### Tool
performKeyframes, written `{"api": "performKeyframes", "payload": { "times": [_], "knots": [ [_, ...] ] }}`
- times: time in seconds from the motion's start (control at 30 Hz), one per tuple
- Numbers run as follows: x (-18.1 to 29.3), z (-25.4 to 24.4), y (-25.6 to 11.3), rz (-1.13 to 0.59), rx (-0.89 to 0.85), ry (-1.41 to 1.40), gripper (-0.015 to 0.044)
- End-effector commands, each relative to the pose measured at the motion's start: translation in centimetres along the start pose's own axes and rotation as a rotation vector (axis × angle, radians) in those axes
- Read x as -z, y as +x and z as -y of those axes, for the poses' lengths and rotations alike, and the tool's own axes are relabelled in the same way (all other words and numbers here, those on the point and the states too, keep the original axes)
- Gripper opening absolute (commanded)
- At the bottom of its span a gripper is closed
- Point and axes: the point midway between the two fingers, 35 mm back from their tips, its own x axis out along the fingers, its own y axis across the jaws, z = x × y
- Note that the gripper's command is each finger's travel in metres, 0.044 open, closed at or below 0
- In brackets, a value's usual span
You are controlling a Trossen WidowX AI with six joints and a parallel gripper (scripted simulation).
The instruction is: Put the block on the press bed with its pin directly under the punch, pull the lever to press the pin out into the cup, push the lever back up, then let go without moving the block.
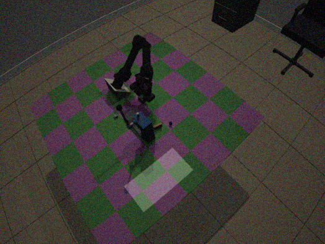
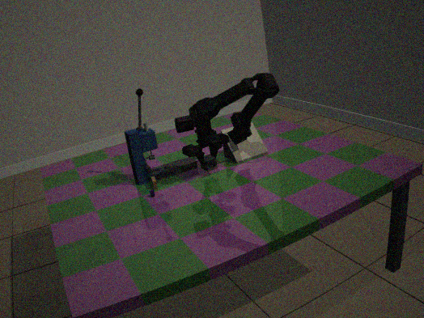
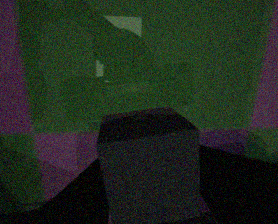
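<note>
From here I see the claw (image 1: pixel 146 102) (image 2: pixel 208 165) (image 3: pixel 144 155) closed upon the grey block (image 3: pixel 152 175), low beside the press (image 1: pixel 144 121) (image 2: pixel 142 152) (its lever (image 1: pixel 124 116) (image 2: pixel 139 109) stands raised), so carrying it under the punch should come next.

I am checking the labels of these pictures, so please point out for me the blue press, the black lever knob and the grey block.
blue press (image 1: pixel 143 120) (image 2: pixel 142 140): top and exterior, body
lever knob (image 1: pixel 119 107) (image 2: pixel 139 92): top and exterior, ball
grey block (image 3: pixel 150 175): wrist, near face
</note>
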Motion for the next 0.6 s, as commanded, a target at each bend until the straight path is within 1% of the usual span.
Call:
{"api": "performKeyframes", "payload": {
  "times": [0.0,0.57],
  "knots": [
    [0.0,-0.01,-0.01,-0.025,0.004,0.104,0.0],
    [0.0,-0.27,0.25,-0.11,0.035,0.603,0.0]
  ]
}}
